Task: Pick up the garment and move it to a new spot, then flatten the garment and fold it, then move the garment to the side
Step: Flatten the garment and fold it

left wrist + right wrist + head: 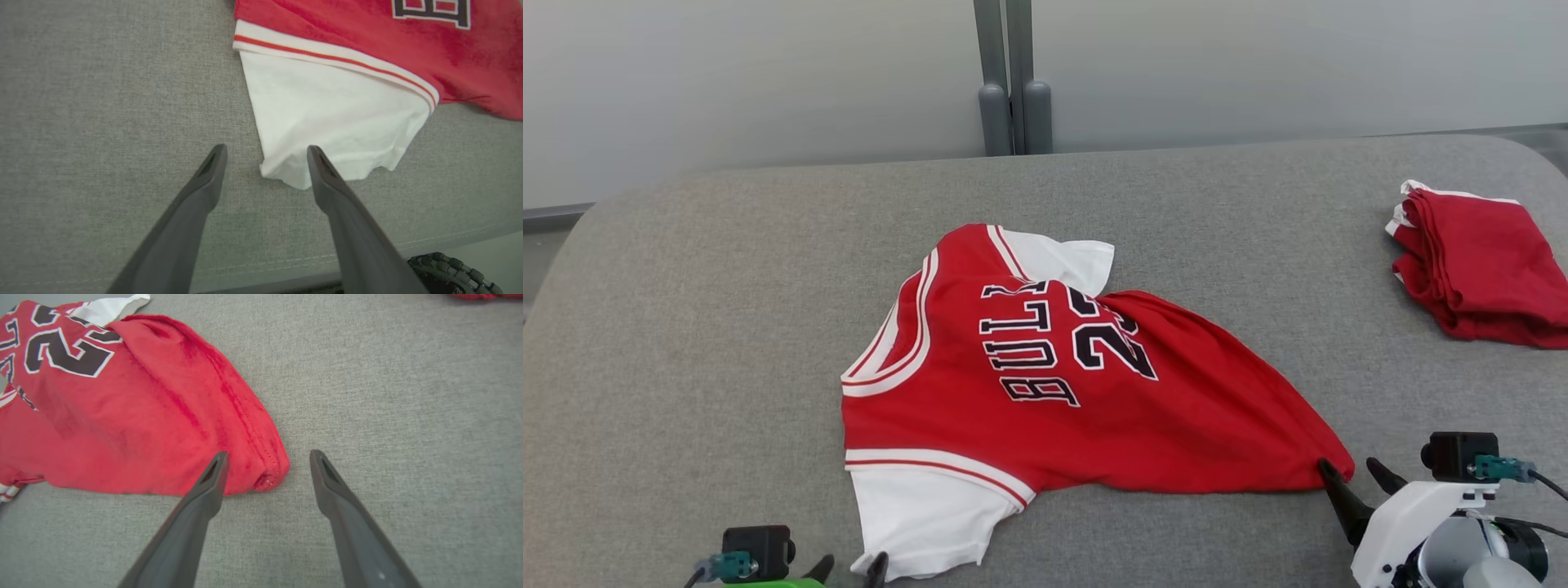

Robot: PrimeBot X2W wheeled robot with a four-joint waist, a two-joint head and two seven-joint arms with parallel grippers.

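Garment (1045, 408) lies rumpled on grey worktop (686, 327). Left fingers (210, 175) spread, white sleeve corner (286, 173) between their tips. Right fingers (210, 479) spread, red hem corner (267, 473) between their tips. Folded red cloth (1478, 261) lies well beyond right fingers.

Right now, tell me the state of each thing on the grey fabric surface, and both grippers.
Red and white basketball jersey: unfolded, rumpled, lying loose.
Second red garment: folded, at far right.
Left gripper: open, straddling the white sleeve corner.
Right gripper: open, straddling the red hem corner.
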